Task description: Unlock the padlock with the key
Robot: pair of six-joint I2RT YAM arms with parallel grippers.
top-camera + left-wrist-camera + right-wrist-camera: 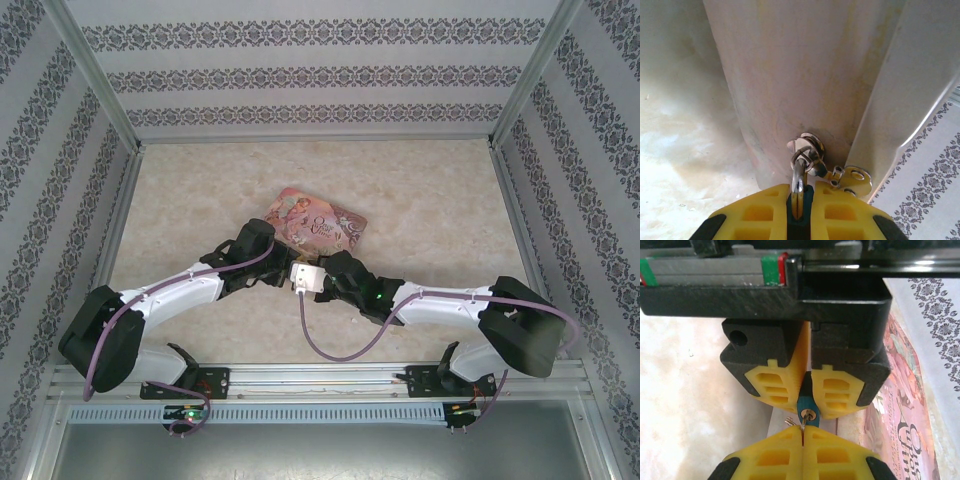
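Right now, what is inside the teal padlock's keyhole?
The thin silver-coloured metal key, pinched in the right claw, reaches the keyhole of the teal padlock; its tip and depth are hidden.

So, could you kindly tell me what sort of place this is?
Most likely a purpose-built robot test cell: aluminium frame posts hold patterned wall panels around a marble-look table, and two arms are bolted to a rail at its near edge.

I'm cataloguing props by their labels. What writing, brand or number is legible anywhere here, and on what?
Pink tin, lid: dark ornate script, cut off by the picture's edge in the right wrist view and tiny from above; it reads "Once Upon a Time".
Padlock and key: no marking legible.
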